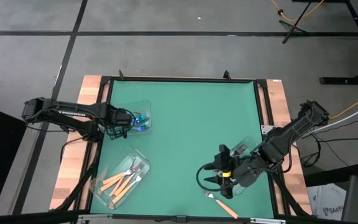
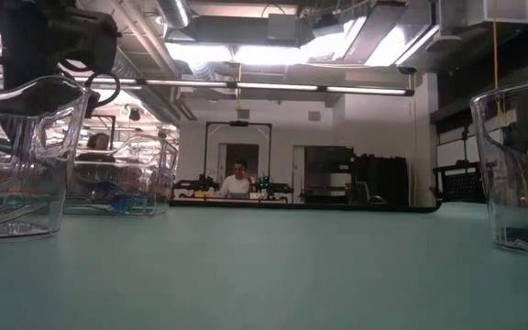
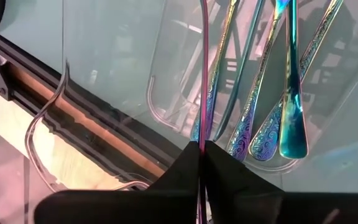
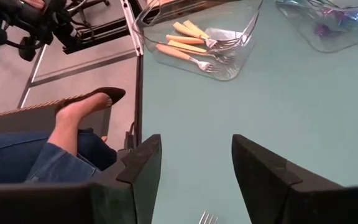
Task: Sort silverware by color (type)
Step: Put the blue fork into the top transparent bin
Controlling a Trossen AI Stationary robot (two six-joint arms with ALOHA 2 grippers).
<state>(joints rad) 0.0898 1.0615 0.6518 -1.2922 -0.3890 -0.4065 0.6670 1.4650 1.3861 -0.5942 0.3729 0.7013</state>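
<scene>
Left gripper (image 3: 201, 149): pinched on a blue fork (image 3: 203, 74) over its tray (image 1: 143, 107). Right gripper (image 4: 196, 163): partly open above the table (image 4: 303, 99).

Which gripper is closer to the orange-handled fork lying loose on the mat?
Right. The right gripper hovers open just beside the loose orange-handled fork; the left gripper is across the mat at the tray of blue-teal forks.
</scene>
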